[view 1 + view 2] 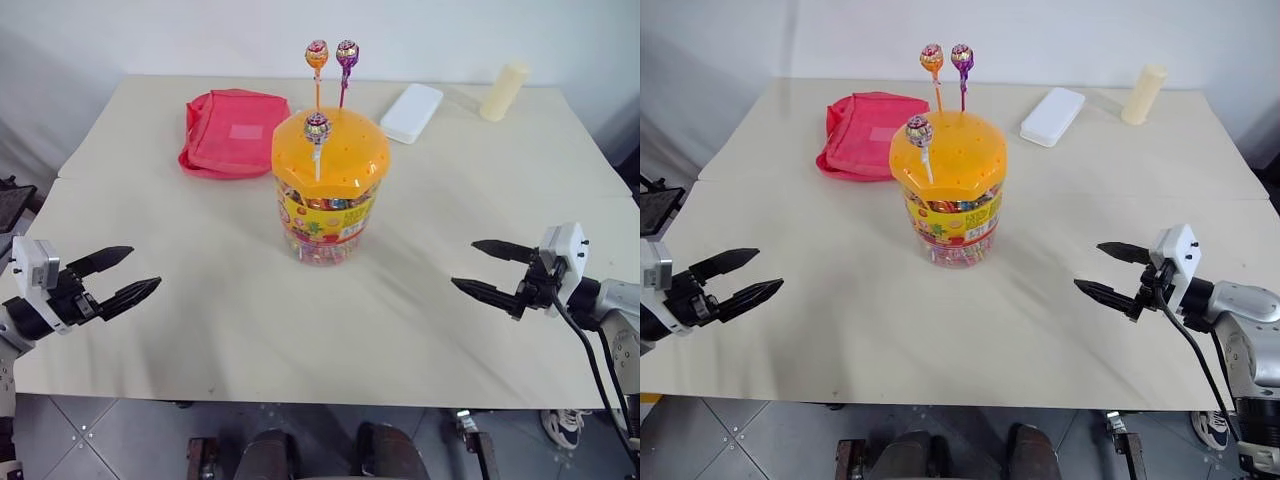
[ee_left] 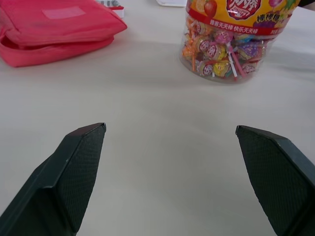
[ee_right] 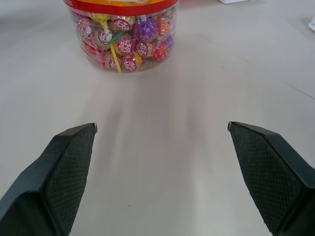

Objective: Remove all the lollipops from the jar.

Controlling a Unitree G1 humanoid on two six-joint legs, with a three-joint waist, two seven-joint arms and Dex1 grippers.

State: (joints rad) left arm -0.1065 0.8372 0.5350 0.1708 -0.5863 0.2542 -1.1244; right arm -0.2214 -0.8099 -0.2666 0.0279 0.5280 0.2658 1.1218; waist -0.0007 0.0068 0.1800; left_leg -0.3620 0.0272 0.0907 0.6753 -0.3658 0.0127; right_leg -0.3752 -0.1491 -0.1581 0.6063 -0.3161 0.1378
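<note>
Both hands, left hand [image 1: 128, 276] and right hand [image 1: 478, 268], hovered with fingers apart and empty over the table [image 1: 300, 330], flanking the jar [image 1: 328, 190], three lollipops [image 1: 317, 128] standing in its lid.

Black textured claw fingers [image 1: 112, 278], white wrist blocks, grey arms, black cable

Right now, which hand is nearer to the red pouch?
The left hand. It hovers at the table's near left edge, on the same side as the pouch. The right hand is across the table, beyond the jar.
</note>
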